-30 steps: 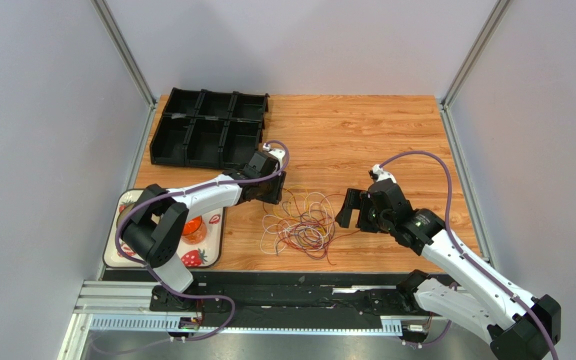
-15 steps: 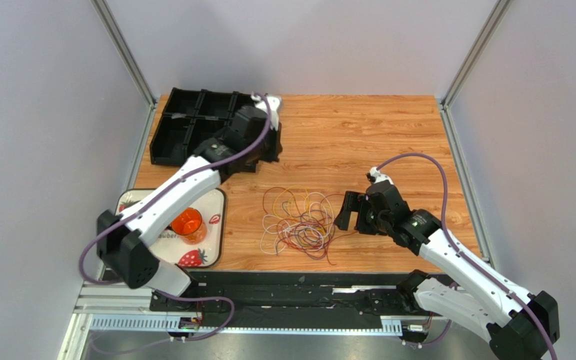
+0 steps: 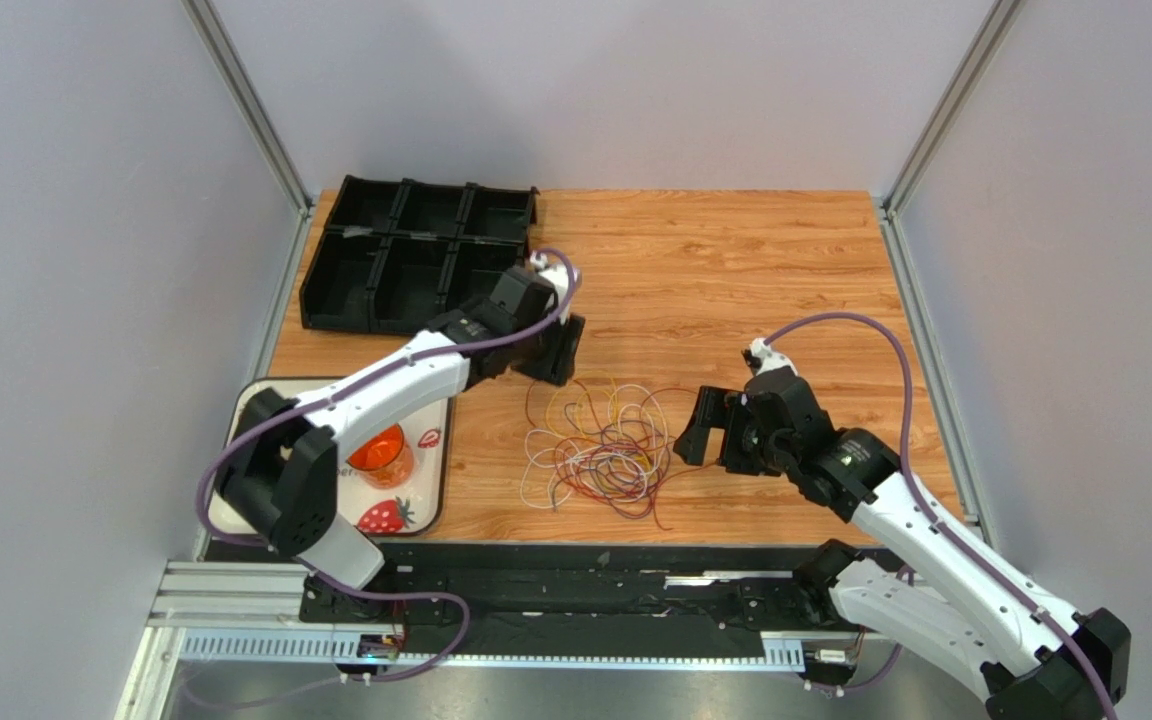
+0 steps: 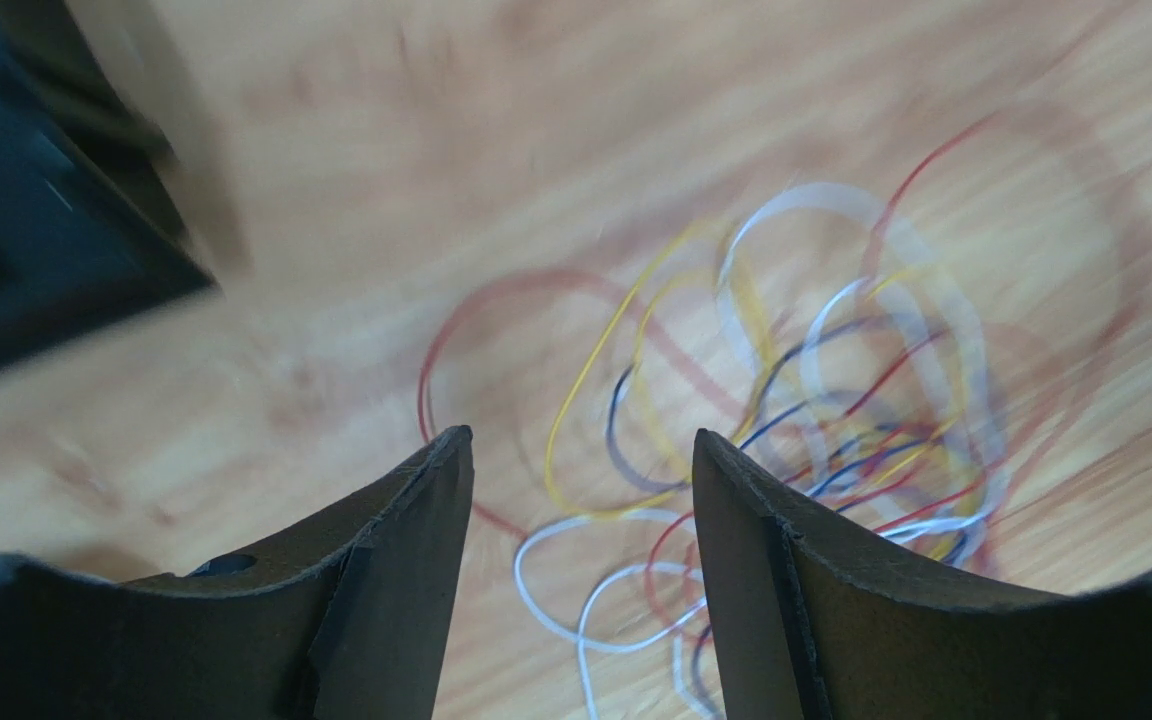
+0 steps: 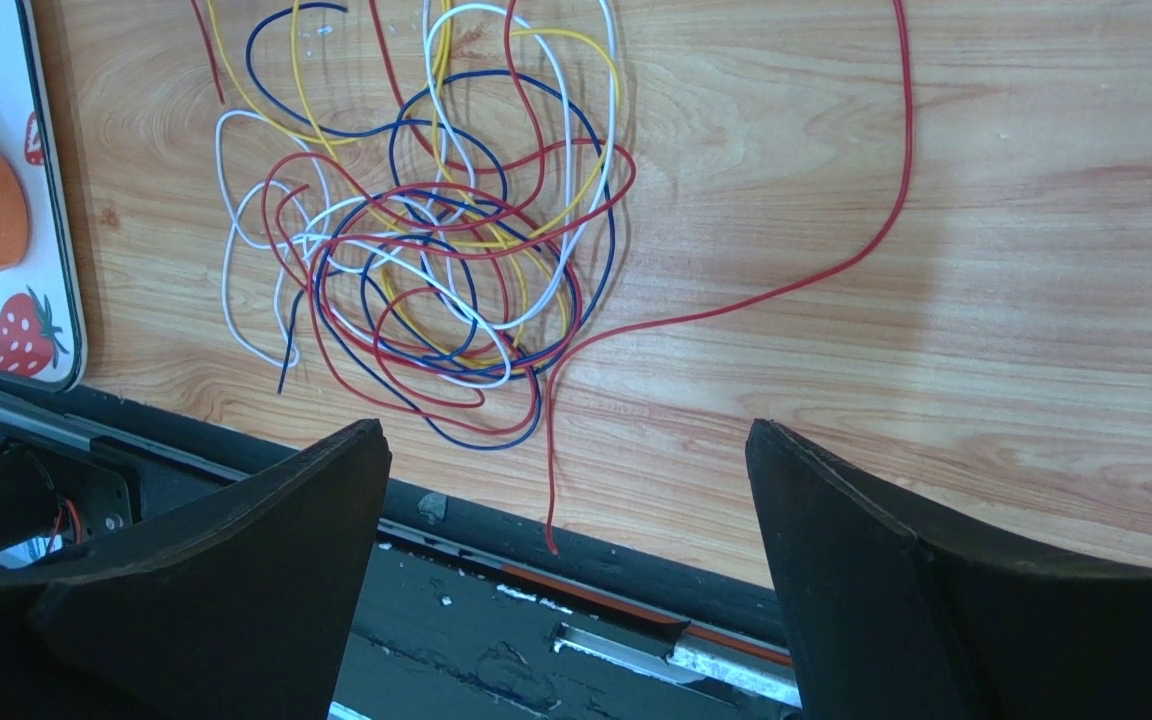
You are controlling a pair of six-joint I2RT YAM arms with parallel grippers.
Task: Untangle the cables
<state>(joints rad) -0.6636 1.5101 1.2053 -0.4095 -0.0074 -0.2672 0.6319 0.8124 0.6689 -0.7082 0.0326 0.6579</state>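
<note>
The cables (image 3: pixel 605 446) lie in a loose tangle of red, yellow, white and blue loops on the wooden table, toward its near edge. My left gripper (image 3: pixel 560 353) hovers just behind and left of the tangle. In the left wrist view it (image 4: pixel 579 443) is open with nothing between its fingers, and the cables (image 4: pixel 823 405) show blurred beyond the tips. My right gripper (image 3: pixel 695 428) stands at the tangle's right side. In the right wrist view it (image 5: pixel 567 435) is wide open and holds nothing, with the cables (image 5: pixel 432 270) ahead of it. One long red cable (image 5: pixel 778 285) trails off to the right.
A black compartment bin (image 3: pixel 402 255) sits at the back left. A white strawberry tray (image 3: pixel 440 450) with an orange cup (image 3: pixel 375 450) lies left of the tangle. The black rail (image 3: pixel 582 563) runs along the table's near edge, and the red cable's end reaches it.
The left arm swung out over the black bin, then came back toward the tangle. The right gripper barely moved and stayed open.
</note>
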